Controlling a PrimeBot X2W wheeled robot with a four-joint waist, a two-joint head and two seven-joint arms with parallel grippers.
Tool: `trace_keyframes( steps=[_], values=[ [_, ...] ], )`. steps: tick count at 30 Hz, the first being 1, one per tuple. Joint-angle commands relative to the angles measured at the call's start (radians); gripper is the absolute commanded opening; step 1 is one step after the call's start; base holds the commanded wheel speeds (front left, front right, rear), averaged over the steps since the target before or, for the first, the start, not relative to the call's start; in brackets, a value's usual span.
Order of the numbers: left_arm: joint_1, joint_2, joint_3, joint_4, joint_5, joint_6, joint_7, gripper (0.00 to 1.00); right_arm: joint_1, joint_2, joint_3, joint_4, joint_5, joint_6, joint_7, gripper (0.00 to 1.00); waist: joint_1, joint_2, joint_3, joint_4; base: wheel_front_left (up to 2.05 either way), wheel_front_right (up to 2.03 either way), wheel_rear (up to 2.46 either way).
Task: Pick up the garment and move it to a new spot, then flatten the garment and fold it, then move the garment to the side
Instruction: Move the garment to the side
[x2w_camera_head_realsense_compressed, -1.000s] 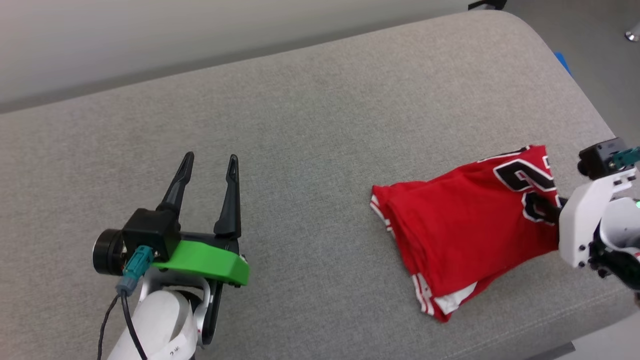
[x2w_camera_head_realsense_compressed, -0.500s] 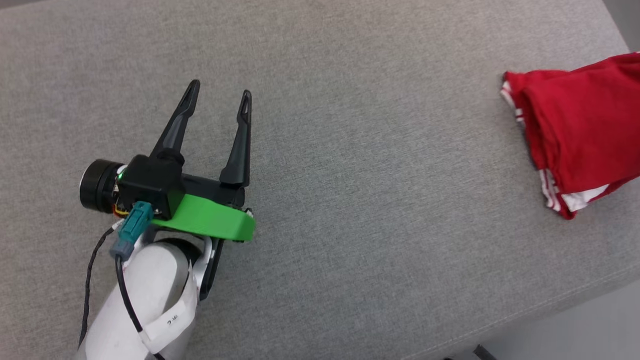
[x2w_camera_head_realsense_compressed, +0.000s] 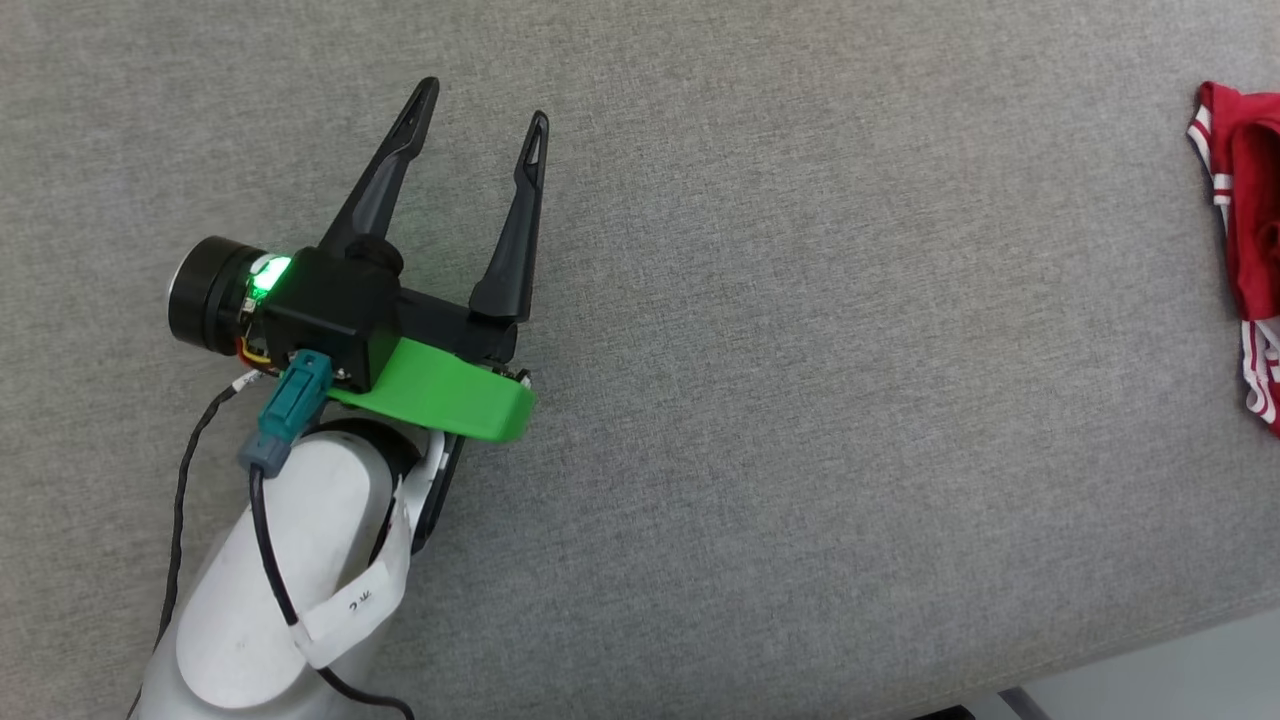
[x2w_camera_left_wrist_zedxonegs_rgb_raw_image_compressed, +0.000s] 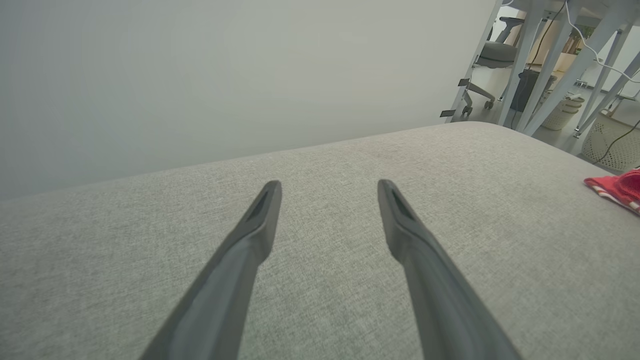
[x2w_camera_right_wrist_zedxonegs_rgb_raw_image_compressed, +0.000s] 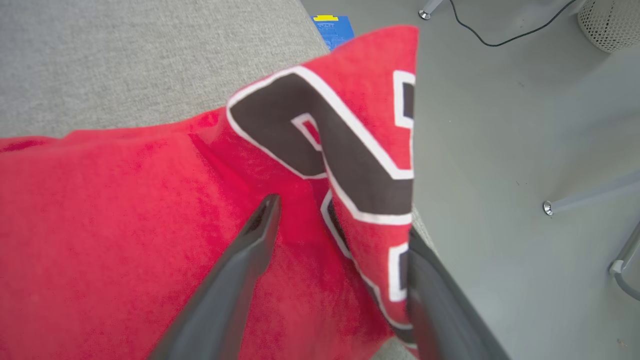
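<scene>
The garment (x2w_camera_right_wrist_zedxonegs_rgb_raw_image_compressed: 125, 225) is a red jersey lying folded on a grey cushion (x2w_camera_head_realsense_compressed: 800, 400), its black white-outlined number on a raised fold at the cushion's edge. My right gripper (x2w_camera_right_wrist_zedxonegs_rgb_raw_image_compressed: 340, 215) stands open over it. That fold rises between the two fingers and hides the tip of the right one. In the head view only the striped hem end of the garment (x2w_camera_head_realsense_compressed: 1250, 200) shows, at the right border. My left gripper (x2w_camera_head_realsense_compressed: 485, 103) hovers open and holds nothing, far to the left over bare cushion. The left wrist view has the left gripper (x2w_camera_left_wrist_zedxonegs_rgb_raw_image_compressed: 328, 185) and the garment (x2w_camera_left_wrist_zedxonegs_rgb_raw_image_compressed: 617, 189) at far right.
The cushion's front edge (x2w_camera_head_realsense_compressed: 1150, 650) runs across the lower right, with floor beyond. Past the garment the cushion ends at grey floor (x2w_camera_right_wrist_zedxonegs_rgb_raw_image_compressed: 525, 125) with a blue object (x2w_camera_right_wrist_zedxonegs_rgb_raw_image_compressed: 332, 30) and cables. Table legs (x2w_camera_left_wrist_zedxonegs_rgb_raw_image_compressed: 550, 65), a chair and wicker baskets (x2w_camera_left_wrist_zedxonegs_rgb_raw_image_compressed: 610, 145) stand behind.
The head camera has swung left and down, so the garment has slid to the picture's right border and the right arm has left the picture. The left gripper stays open.
</scene>
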Motion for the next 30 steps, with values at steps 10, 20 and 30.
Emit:
trace_keyframes(
  steps=[10, 20, 30],
  values=[
    [0.09, -0.046, -0.015, 0.116, -0.057, 0.007, -0.069, 1.0, -0.005, 0.026, -0.057, 0.117, -0.19, -0.001, -0.336, 1.0, -0.0003, -0.0001, -0.224, 0.048, 0.0, 0.0, 0.0],
    [0.214, -0.065, 0.013, 0.192, -0.116, 0.037, -0.107, 1.0, 0.203, 0.139, -0.116, -0.058, -0.245, -0.001, -0.363, 1.0, -0.0003, -0.0001, -0.396, 0.105, 0.0, 0.0, 0.0],
    [0.326, -0.063, 0.065, 0.259, -0.165, 0.065, -0.134, 1.0, 0.542, 0.385, -0.153, -0.5, -0.347, -0.001, -0.318, 1.0, -0.0003, -0.0001, -0.532, 0.211, 0.0, 0.0, 0.0]
  ],
)
